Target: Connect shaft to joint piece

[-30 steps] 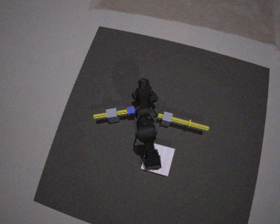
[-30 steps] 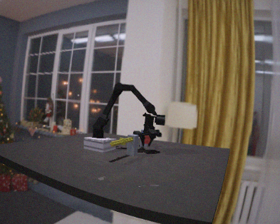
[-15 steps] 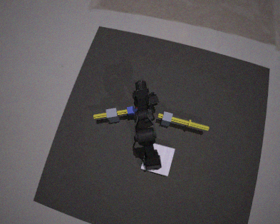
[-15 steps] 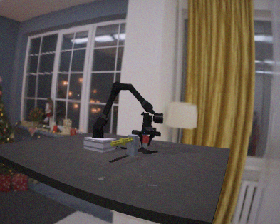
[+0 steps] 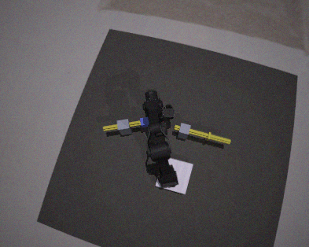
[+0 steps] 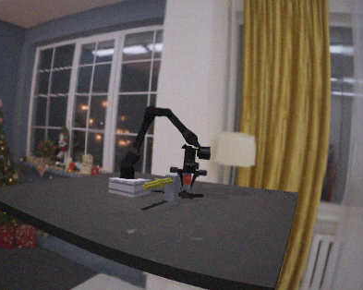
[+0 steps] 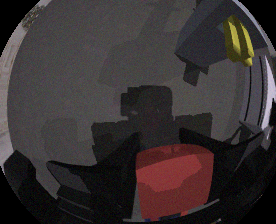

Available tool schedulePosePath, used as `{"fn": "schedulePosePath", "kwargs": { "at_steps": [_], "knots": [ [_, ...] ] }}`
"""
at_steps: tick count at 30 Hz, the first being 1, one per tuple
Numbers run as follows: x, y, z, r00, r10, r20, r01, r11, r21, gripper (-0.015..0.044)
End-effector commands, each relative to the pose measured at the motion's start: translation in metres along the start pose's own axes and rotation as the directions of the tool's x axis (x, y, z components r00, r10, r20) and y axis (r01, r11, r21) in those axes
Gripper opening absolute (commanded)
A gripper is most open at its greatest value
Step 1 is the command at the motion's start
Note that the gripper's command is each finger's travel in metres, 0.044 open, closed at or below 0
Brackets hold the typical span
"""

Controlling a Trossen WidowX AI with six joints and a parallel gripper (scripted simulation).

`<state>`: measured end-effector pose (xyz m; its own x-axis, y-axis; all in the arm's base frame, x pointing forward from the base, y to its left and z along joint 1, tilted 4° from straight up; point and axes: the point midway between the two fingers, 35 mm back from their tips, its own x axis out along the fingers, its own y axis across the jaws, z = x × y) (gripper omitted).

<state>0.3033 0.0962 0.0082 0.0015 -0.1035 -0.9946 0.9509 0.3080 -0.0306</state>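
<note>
Claw clamped on the red joint piece at lower centre, evidently to turn it; second shaft waits right of centre.

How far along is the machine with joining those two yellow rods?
Early. The hand is shut on the red-and-blue square joint piece at the end of the left yellow shaft, turning it. The right yellow shaft sits apart in its grey block, not yet pushed in. Letting go, pushing and withdrawing remain.
</note>
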Motion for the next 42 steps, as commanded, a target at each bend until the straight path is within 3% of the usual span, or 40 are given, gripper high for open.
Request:
{"fn": "schedulePosePath", "kwargs": {
  "at_steps": [1,42],
  "knots": [
    [-0.0011,-0.0015,0.0007,1.0,-0.006,0.025,0.006,0.999,0.031,0.0],
    [-0.0012,-0.0027,0.001,1.0,-0.013,0.026,0.011,0.998,0.07,0.0]
  ]
}}
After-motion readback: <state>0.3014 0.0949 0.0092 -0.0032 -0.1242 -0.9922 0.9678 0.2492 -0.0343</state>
